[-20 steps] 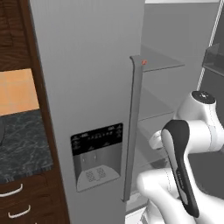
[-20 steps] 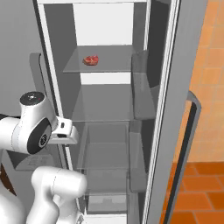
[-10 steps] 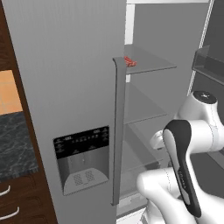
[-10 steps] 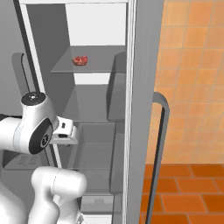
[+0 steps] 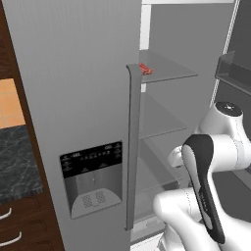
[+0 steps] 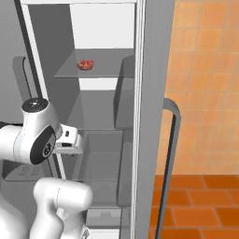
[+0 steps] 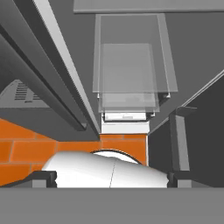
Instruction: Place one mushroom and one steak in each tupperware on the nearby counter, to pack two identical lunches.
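Both base views have slid sideways since a second ago, so the base is driving, not the fridge moving: in the left base view the closed door's handle has drifted left toward centre, and in the right base view the open door's edge now stands mid-picture.

Reading left to right in the left base view: a strip of counter [image 5: 14, 162] sits at 9 o'clock, with its drawers below. Then comes the closed fridge door [image 5: 83, 98] with the dispenser panel [image 5: 92, 174] toward 7 o'clock and the long handle [image 5: 132, 147] near centre. Past it, the open compartment shows a glass shelf [image 5: 169, 73] at 1 o'clock, and the steak [image 5: 145, 69] lies on that shelf's near-left corner, close behind the handle top. The arm folds up at 4 o'clock.

In the right base view the steak [image 6: 85, 64] rests at 11 o'clock on the upper shelf, well above the wrist. The hand view looks down over stacked glass shelves [image 7: 131, 65] toward the orange floor [image 7: 26, 151], and the gripper [image 7: 111, 177] has its fingertips [image 7: 43, 177] set wide apart with nothing between them.

I judge the step as fetching the first steak. Next, the arm should rise to the upper shelf and line the open jaws over the meat.
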You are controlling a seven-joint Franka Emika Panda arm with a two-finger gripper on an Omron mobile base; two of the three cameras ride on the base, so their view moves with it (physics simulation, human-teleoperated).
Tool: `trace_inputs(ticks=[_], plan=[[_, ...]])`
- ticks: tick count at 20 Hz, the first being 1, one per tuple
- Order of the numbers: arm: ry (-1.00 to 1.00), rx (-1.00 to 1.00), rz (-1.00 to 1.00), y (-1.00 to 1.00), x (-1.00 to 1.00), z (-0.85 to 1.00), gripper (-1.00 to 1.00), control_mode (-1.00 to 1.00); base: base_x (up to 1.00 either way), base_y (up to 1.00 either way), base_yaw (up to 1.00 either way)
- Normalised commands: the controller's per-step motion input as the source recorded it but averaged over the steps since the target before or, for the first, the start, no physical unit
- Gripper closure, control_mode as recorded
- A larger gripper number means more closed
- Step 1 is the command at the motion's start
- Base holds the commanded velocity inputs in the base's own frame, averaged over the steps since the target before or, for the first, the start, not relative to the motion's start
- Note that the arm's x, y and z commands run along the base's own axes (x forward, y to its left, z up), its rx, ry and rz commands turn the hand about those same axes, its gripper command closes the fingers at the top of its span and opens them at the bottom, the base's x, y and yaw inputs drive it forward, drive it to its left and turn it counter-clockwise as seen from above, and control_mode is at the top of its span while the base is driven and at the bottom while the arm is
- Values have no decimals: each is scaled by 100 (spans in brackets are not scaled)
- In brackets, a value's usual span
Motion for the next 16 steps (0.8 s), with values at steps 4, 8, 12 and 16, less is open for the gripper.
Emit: trace_inputs(ticks=[4, 8, 12, 16], plan=[[-44, -1, 9, 0, -14, 60, -100, -100, 0, 0, 0], [-60, -6, 11, 4, 9, 89, -100, -100, 0, 0, 0], [-43, -4, 7, 5, 67, 92, -100, -100, 0, 0, 0], [-8, 0, 3, -8, 100, 100, -100, -100, 0, 0, 0]])
